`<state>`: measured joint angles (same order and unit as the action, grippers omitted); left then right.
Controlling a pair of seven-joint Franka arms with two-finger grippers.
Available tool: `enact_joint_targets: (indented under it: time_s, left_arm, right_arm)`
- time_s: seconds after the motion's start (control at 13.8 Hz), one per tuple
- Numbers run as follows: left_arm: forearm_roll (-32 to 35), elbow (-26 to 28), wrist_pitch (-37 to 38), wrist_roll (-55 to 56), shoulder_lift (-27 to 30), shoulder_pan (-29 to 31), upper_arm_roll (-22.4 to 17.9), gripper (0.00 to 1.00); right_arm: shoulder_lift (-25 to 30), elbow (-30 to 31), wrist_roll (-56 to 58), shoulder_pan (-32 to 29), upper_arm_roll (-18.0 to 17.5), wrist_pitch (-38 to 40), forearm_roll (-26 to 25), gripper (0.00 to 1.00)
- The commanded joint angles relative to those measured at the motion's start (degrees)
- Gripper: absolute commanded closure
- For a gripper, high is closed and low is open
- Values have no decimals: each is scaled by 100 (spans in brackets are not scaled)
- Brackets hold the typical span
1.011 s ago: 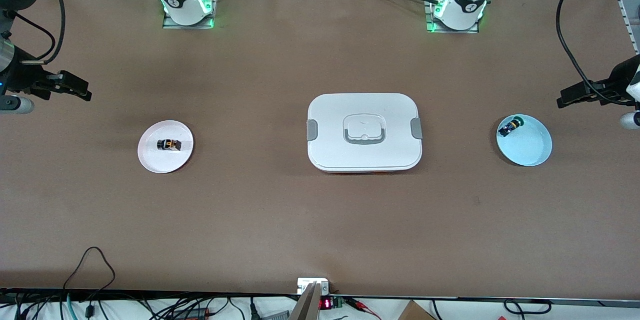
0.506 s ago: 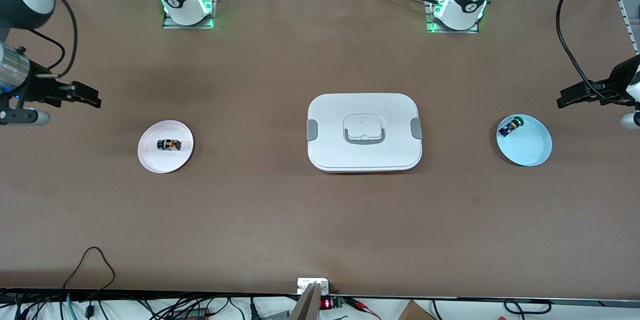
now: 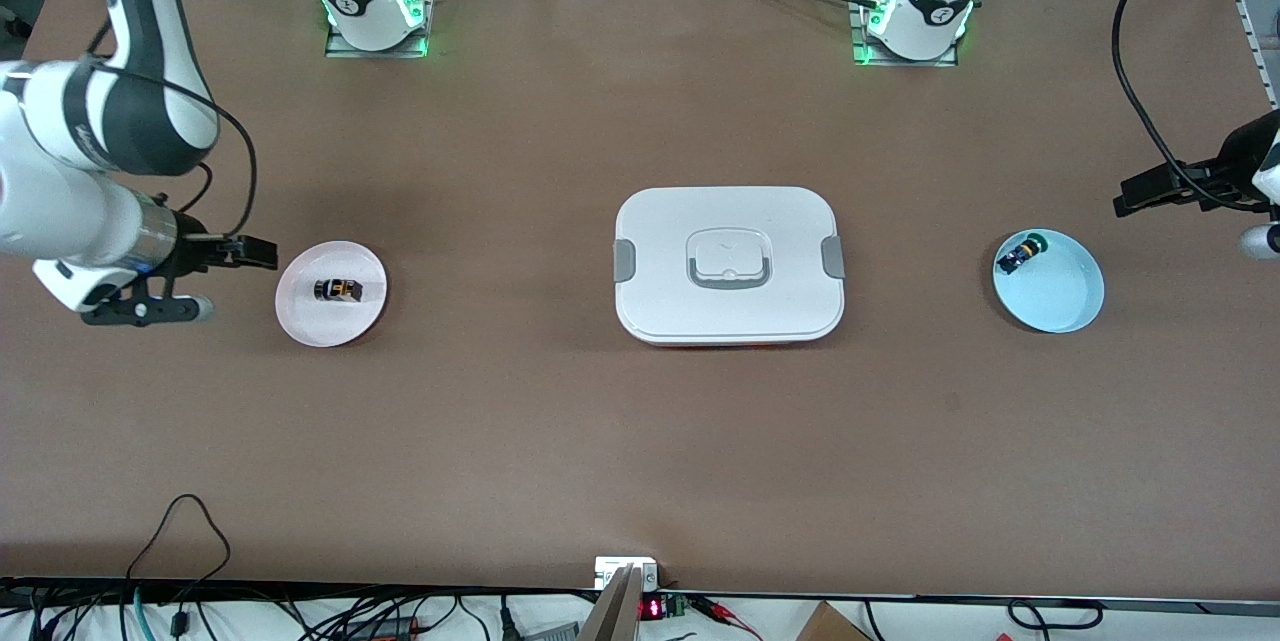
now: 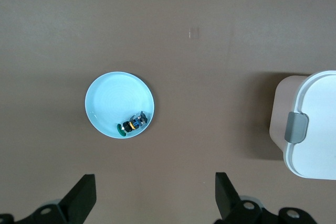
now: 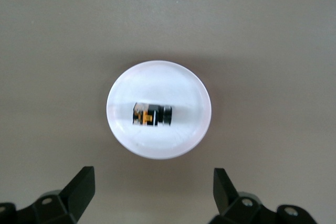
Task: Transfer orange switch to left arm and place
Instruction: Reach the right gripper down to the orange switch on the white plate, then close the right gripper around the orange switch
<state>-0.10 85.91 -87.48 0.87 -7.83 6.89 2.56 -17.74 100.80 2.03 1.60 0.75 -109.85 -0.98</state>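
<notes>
The right arm (image 3: 90, 121) moves in from the edge of the surface (image 3: 640, 441) at its own end. A second ago only a bit of it shows. Now much more of it shows, bent over that end. Its tool (image 3: 245, 254) comes lower and closer to the pink plate (image 3: 300, 321). It is now just beside the plate's rim. Its fingers (image 5: 79, 190) are spread wide apart. The plate with the switch (image 5: 151, 115) lies between them in the right wrist view.
</notes>
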Motion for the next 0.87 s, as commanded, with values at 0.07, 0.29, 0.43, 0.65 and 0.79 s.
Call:
enact_joint_targets:
  time_s: [0.07,0.29,0.43,0.65,0.79]
  left_arm:
    - [-77,-153,100,53,-61,5,-1,0]
    - [-77,-153,109,53,-52,5,8,0]
    - [-77,-145,109,53,-61,5,-1,0]
    - [-77,-153,100,53,-61,5,-1,0]
    - [-77,-153,109,53,-61,5,8,0]
  right_arm:
    - [16,1123,-88,-37,-14,-1447,-8,0]
    - [-71,1713,-88,-28,-14,-2520,-8,0]
    - [-185,1767,-97,16,-14,-2690,19,0]
    - [-484,1776,-97,51,-14,-2988,72,0]
    - [-642,1768,-184,139,-14,-3007,80,0]
